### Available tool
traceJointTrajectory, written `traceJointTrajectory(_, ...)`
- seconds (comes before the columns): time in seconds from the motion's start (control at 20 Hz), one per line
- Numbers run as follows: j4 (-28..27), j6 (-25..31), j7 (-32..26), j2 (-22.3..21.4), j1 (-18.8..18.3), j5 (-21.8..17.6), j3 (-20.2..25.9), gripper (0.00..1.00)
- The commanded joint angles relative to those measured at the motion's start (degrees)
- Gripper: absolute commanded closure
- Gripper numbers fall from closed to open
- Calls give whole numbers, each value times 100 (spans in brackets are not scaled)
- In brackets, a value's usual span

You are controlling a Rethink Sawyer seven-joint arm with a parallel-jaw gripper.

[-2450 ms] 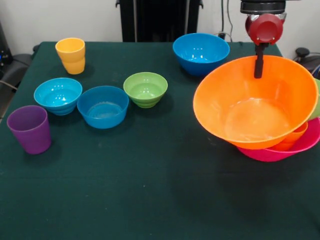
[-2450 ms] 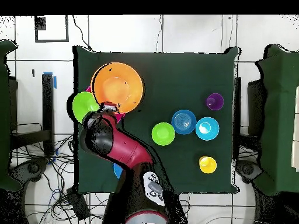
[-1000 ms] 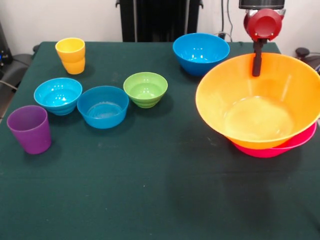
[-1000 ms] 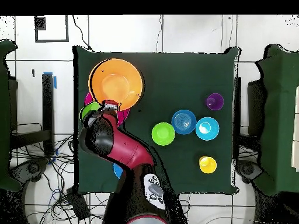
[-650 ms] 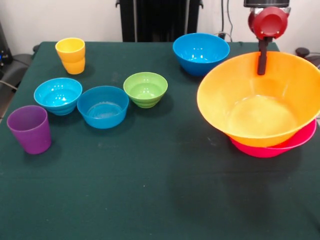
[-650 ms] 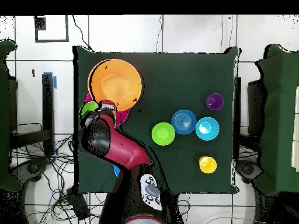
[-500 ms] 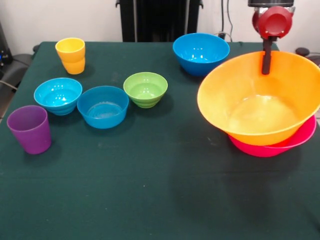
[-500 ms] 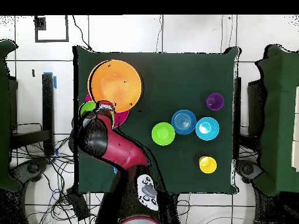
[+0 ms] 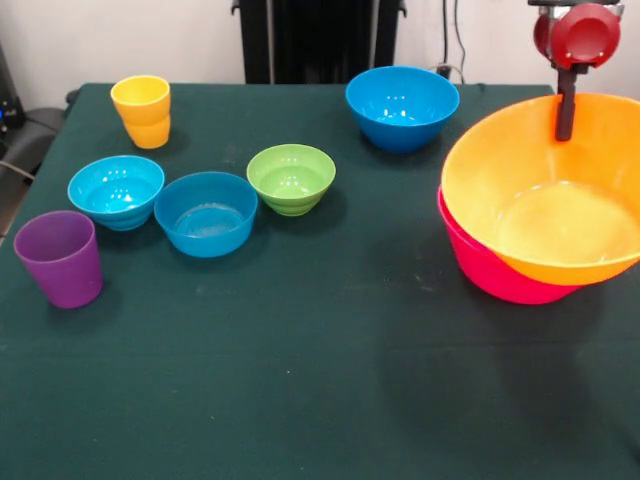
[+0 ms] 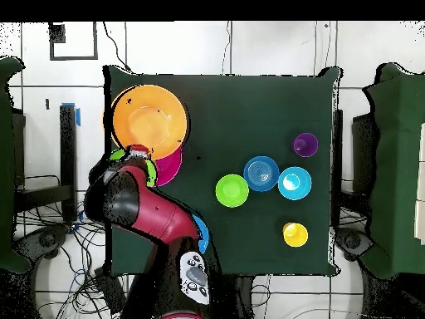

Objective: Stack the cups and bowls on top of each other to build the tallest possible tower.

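Observation:
My gripper (image 9: 566,128) is shut on the far rim of the large orange bowl (image 9: 560,215), one finger showing inside it. The bowl is tilted and held over the large pink bowl (image 9: 490,272) at the table's right edge. In the overhead view the orange bowl (image 10: 149,120) overlaps the pink bowl (image 10: 169,166), and green slivers of the medium green bowl (image 10: 152,172) show by the gripper (image 10: 137,153). The orange cup is hidden. The yellow cup (image 9: 141,110) and purple cup (image 9: 60,257) stand at the left.
The medium blue bowl (image 9: 402,105) sits at the far middle. The small green bowl (image 9: 291,178), small blue bowl (image 9: 206,212) and cyan bowl (image 9: 116,190) stand in a row left of centre. The orange bowl runs past the table's right edge.
The gripper has moved to the front view's right with the orange bowl's rim. The orange cup and green bowl under it no longer show in front.

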Motion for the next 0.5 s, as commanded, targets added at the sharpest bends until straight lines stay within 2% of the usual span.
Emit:
traceJointTrajectory(0.05,51,-4,1200,-127,159,349,273,100)
traceJointTrajectory(0.25,87,-25,1129,-126,6,236,359,100)
traceJointTrajectory(0.5,221,-75,1018,-132,-377,-106,659,100)
